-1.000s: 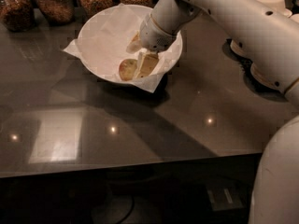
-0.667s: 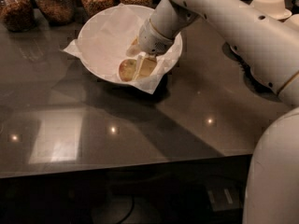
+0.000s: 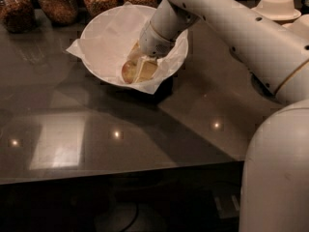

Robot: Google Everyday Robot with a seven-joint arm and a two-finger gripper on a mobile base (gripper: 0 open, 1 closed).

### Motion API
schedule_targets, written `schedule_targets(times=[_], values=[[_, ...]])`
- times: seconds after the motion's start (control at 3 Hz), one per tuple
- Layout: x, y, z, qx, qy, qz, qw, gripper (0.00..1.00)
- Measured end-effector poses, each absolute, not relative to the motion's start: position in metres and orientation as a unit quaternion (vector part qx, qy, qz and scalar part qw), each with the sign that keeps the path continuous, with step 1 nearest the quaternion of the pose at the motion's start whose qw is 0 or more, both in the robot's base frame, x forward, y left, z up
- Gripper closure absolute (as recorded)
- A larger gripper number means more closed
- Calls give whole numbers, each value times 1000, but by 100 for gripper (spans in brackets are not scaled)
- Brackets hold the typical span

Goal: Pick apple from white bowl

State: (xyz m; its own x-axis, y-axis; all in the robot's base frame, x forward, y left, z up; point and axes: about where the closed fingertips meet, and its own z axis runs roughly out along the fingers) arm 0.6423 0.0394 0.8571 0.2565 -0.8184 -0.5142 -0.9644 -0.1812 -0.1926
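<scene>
The white bowl (image 3: 96, 37), lined with crinkled white paper, stands at the back middle of the dark table. The apple (image 3: 128, 72), small and yellow-green, lies low in the bowl on its near side. My gripper (image 3: 141, 69) reaches down into the bowl from the upper right and sits right at the apple, covering its right half. Only the apple's left part shows.
Several glass jars (image 3: 59, 4) of brown food stand in a row behind the bowl. Small white paper bowls (image 3: 276, 7) are stacked at the back right. My white arm (image 3: 241, 28) crosses the right side, and my body (image 3: 275, 178) fills the lower right. The table's front edge (image 3: 120, 175) is near.
The gripper has moved slightly down and left, closing in on the apple, which stays in nearly the same place in the bowl. The upper arm has shifted slightly.
</scene>
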Motion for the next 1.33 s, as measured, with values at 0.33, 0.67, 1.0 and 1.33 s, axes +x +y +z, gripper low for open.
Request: schedule_targets(times=[0.33,0.67,1.0,1.33], values=[[643,43,854,-759,587,155,236,58],[642,44,857,-764,582,157,228,81],[641,42,874,-770,577,153,224,100],[641,37,899,-772,574,142,233,100]])
